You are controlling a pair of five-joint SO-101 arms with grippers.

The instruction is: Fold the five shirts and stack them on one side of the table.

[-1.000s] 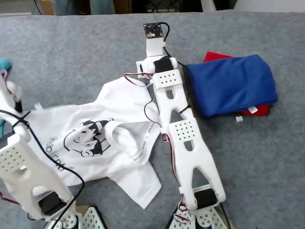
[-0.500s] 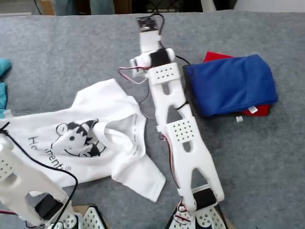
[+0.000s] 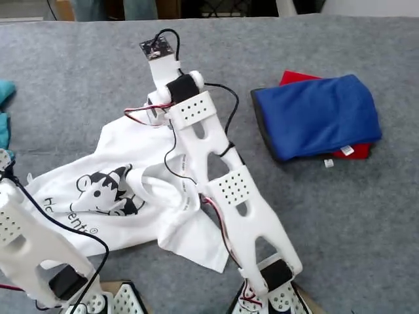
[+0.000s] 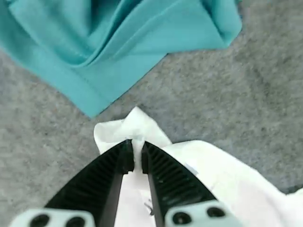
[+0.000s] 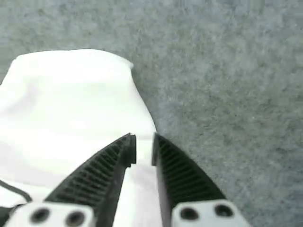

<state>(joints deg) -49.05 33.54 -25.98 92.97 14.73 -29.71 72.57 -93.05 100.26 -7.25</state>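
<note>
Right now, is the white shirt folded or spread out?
Spread out, rumpled: the white shirt lies open, print up, both sleeves out.

White plastic throughout, on right arm (image 3: 219,190) and left arm (image 3: 29,239) alike. Pierced with grids of small holes and long cut-outs. Jointed by black servo blocks (image 3: 183,87). Strung with loose black cable (image 3: 226,104) and red-and-white leads (image 3: 137,116). Capped at the right wrist by a small dark circuit board (image 3: 157,47). Tipped by left tool (image 4: 134,158) and right tool (image 5: 143,151): black ribbed fingers, pale mounts, dark screw holes.
</note>
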